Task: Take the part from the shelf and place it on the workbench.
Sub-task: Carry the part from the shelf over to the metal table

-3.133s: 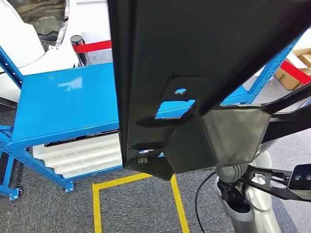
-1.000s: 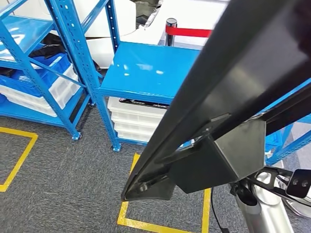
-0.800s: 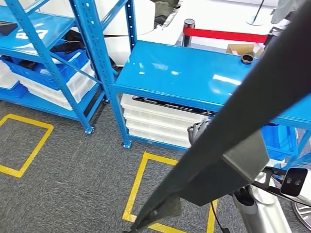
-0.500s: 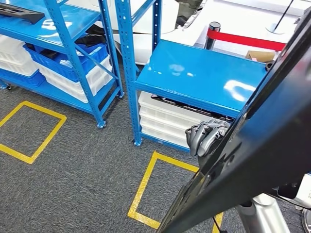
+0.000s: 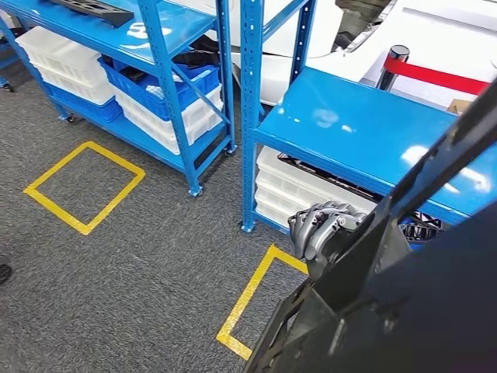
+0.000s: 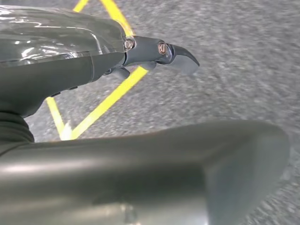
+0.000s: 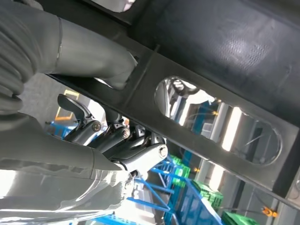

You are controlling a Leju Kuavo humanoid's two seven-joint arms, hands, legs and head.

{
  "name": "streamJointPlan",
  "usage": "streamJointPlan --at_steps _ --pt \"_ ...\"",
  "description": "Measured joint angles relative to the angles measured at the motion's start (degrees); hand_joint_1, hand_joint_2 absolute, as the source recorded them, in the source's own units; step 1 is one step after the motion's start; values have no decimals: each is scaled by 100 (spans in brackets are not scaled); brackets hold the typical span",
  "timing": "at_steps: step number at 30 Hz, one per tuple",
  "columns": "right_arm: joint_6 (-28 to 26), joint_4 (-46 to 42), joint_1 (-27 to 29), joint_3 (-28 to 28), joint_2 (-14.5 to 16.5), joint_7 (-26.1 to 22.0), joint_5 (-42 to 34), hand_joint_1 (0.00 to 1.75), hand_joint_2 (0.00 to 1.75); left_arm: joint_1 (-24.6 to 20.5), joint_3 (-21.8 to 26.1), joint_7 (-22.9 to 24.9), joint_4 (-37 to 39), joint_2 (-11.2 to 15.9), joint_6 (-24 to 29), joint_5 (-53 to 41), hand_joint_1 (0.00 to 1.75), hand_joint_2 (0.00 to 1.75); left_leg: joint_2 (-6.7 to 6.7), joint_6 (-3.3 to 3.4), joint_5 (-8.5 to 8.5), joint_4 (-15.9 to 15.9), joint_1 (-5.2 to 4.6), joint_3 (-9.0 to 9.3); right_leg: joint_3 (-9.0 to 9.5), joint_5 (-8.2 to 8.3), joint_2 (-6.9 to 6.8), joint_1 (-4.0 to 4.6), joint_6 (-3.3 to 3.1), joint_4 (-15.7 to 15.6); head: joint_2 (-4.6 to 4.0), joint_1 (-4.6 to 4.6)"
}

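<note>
A large black moulded part covers the lower right of the head view, tilted, its near end low over the floor. My right hand grips its edge, fingers curled over the rim. In the right wrist view the thumb presses a slotted black panel of the part while the fingers wrap underneath. My left hand hangs over grey carpet with a finger stretched out, and nothing lies between it and the thumb. The blue workbench stands just beyond the part.
A blue shelf rack with white and blue bins stands at the left, another black part on its top level. White trays lie stacked under the workbench. Yellow tape squares mark the carpet. A red barrier belt runs behind.
The camera has swung left: workbench and rack have slid to the right of the picture. The part has dropped lower in view, and my right hand has come into sight on its edge.
</note>
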Motion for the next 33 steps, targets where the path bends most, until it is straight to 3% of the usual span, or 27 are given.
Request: streamJointPlan --at_steps 1,3,5,6,7,8,10,12,14,16,18,20,21,22,23,25,27,29,31,33 --pt "0 -2 6 15 -1 -14 -1 175 175 9 0 21 4 -3 4 0 0 175 141 -21 -103 142 -14 -71 3 16 -88 -11 -29 -20 0 -5" --pt "1 -4 30 37 -7 -32 -3 175 175 0 0 45 7 -14 9 0 0 175 493 -56 -473 781 -31 -355 0 28 -280 -7 -67 -32 0 -13" --pt "0 -2 51 52 -12 -56 -3 175 175 -6 -1 61 7 -26 10 0 0 175 627 -92 -752 1479 -11 -639 -4 25 -473 7 -75 -29 0 -14" --pt "-5 -1 56 60 -13 -77 1 175 175 6 -1 69 10 -31 11 0 0 175 650 -105 -750 1575 -3 -652 -4 21 -560 10 -73 -27 0 -14" --pt "-13 1 59 69 -12 -102 12 175 175 21 0 76 16 -30 12 0 0 175 676 -112 -648 1437 3 -550 0 16 -638 11 -66 -27 0 -13" --pt "-22 1 62 76 -10 -127 28 175 175 35 6 76 23 -20 13 0 0 175 733 -112 -474 1086 4 -342 9 7 -707 11 -51 -25 0 -13" --pt "-38 -2 71 86 -3 -184 65 175 175 33 45 53 39 13 9 0 0 175 1006 -80 -201 295 -30 94 24 -24 -831 37 -3 -13 0 -13" --pt "-39 -5 87 91 3 -231 87 175 175 14 111 13 54 45 2 0 0 175 1164 -19 -140 -34 -81 247 34 -45 -946 76 49 -2 0 -10" --pt "-34 -8 109 109 16 -256 99 175 175 18 172 -24 72 73 3 0 0 175 1047 55 -126 -45 -96 221 51 -65 -1044 79 94 -7 0 -8" --pt "-32 -13 129 132 28 -263 106 175 175 22 227 -64 83 99 5 0 0 175 923 131 -95 -66 -80 212 11 -219 -847 47 137 135 0 -8" --pt "-38 -15 150 144 30 -249 111 175 175 -8 267 -102 84 117 -1 0 0 175 788 189 -69 -78 -67 200 -244 -585 -496 22 153 741 0 -7" --pt "-59 -11 165 156 30 -214 114 175 175 -39 279 -121 84 122 -8 0 0 175 632 216 -56 -76 -77 188 -602 -883 -365 20 152 1516 0 -7" --pt "-74 -8 166 163 30 -199 111 175 175 -44 279 -126 84 121 -7 0 0 175 553 222 -51 -75 -81 186 -689 -886 -347 21 150 1688 0 -7" --pt "-90 -7 164 169 30 -190 107 175 175 -46 278 -126 84 120 -6 0 0 175 475 223 -47 -71 -84 188 -669 -774 -333 21 146 1624 0 -7" --pt "-103 -9 160 174 30 -183 99 175 175 -47 278 -126 84 120 -3 0 0 175 395 222 -44 -65 -84 192 -541 -568 -304 19 138 1333 0 -7" --pt "-115 -18 152 178 29 -166 85 175 175 -60 276 -126 84 115 0 0 0 175 240 206 -35 -44 -86 185 -197 -158 -93 9 102 548 0 -7" --pt "-119 -34 144 181 29 -144 74 175 175 -75 275 -126 84 107 2 0 0 175 107 157 -6 -24 -78 136 -22 -20 79 6 71 127 0 -8" --pt "-130 -49 127 186 30 -103 66 175 175 -63 273 -130 84 104 10 0 0 175 -10 85 38 -32 -60 85 -10 -26 21 12 43 73 0 -10" --pt "-153 -55 86 191 44 -36 60 175 175 -46 272 -146 85 103 18 0 0 175 98 30 -33 57 -67 22 -6 12 -114 -6 -16 35 0 -13" --pt "-180 -60 56 196 61 17 50 175 175 -76 270 -167 86 102 20 0 0 175 407 -13 -349 563 -73 -207 -5 37 -280 -17 -62 8 0 -17"
